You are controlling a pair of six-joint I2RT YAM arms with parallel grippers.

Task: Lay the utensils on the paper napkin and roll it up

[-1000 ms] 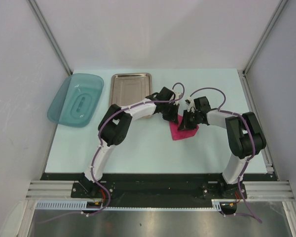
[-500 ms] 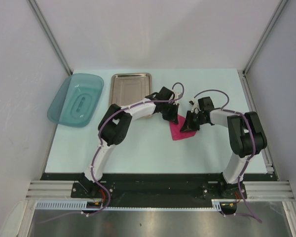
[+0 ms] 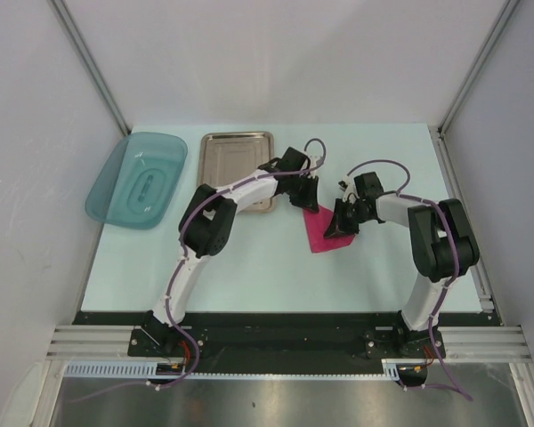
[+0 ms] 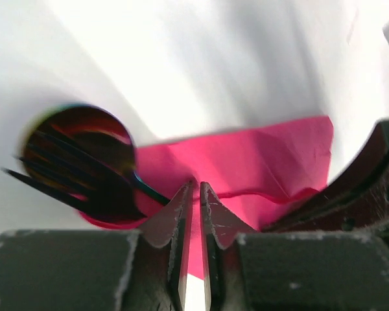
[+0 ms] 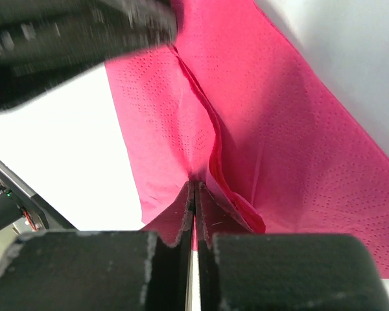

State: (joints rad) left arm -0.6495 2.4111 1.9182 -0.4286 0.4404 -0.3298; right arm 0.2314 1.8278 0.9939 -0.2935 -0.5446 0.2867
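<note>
Counter, far left: teal dish with steel tray beside it.
Mid-counter: paper napkin, folded around the spoon and fork, whose heads protrude.
Left end effector: jaws a slit apart.
Right end effector: pinched on the napkin fold.

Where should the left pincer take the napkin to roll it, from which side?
Probably the raised fold ridge of the paper napkin, at the end where the spoon bowl sticks out, from above with jaws straddling it. The ridge stands off the table; the flat sheet offers no pinch, and the right pincer holds it further along.
</note>
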